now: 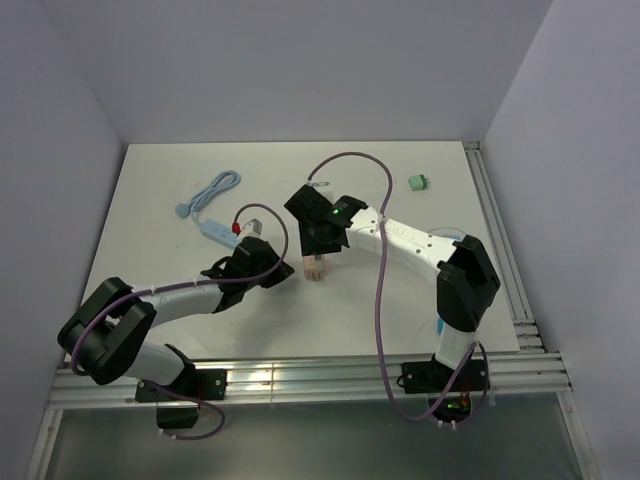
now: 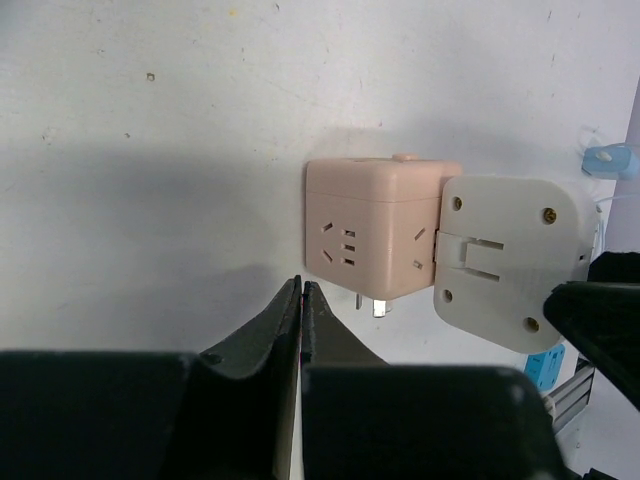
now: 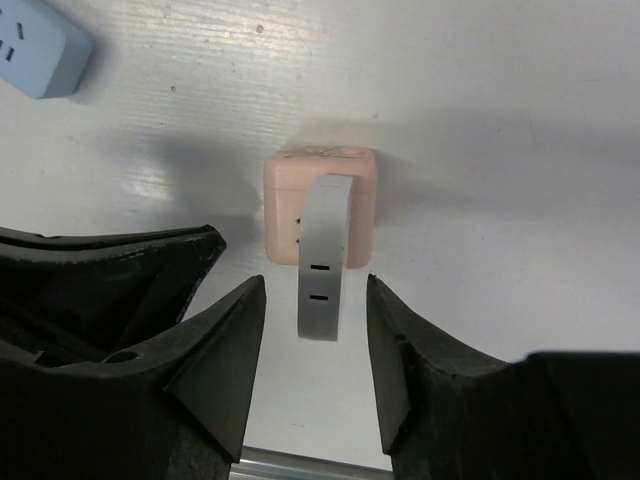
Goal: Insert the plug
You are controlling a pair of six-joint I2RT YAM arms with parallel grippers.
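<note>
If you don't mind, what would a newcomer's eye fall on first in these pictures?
The pink cube socket at the centre of the table, a white plug against its side. The right end effector hovers open over it, the left end effector shut beside it.

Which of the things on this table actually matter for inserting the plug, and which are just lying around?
For the job:
- pink socket cube
- white plug against its side

Lying about:
- blue power strip
- blue cable
- small green part
</note>
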